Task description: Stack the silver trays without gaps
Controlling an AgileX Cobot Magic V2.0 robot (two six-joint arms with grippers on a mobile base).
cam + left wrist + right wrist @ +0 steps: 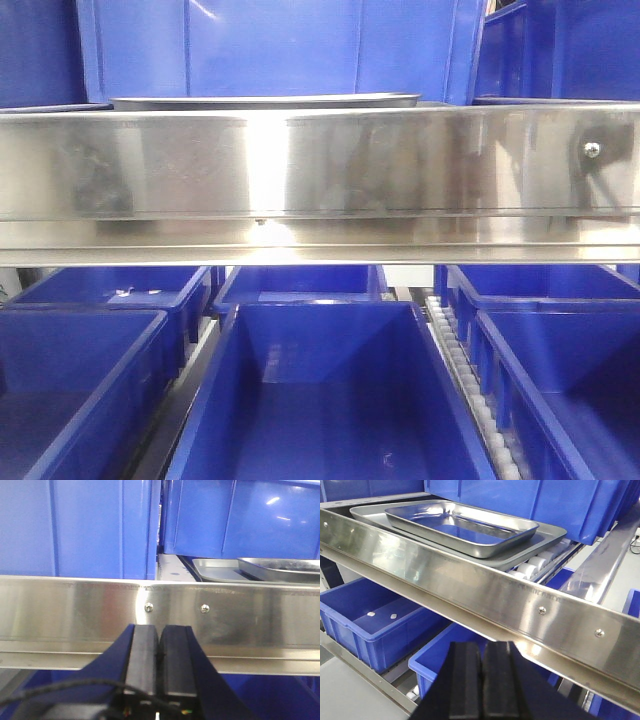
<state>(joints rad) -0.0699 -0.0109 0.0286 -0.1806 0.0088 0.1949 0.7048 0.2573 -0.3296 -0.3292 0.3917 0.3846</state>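
Spanning the whole front view, a mirror-like steel shelf rail [320, 165] runs level across the rack, with blue plastic bins [320, 400] on the level below it and more blue bins [280, 45] standing on the shelf behind it; a strip of white rollers [470, 385] runs between two of the lower bins; from the front only the thin edge of the silver trays shows above the rail, near the middle.

The right wrist view shows the trays plainly: a larger silver tray [540, 537] lies flat on the shelf just behind the rail, and a smaller silver tray [462, 526] sits inside it, resting on its floor; both are upright and open side up; tall blue bins stand just behind them; white rollers show beside the larger tray's near corner.

The left wrist view catches the same pair at its right edge, beyond the rail and its two screws [149, 607].

The left gripper [159, 655] hangs just in front of the rail, its black pads pressed together with nothing between them; the right gripper [481, 680] sits below the rail, above a lower bin, its pads likewise closed on nothing; neither touches a tray.
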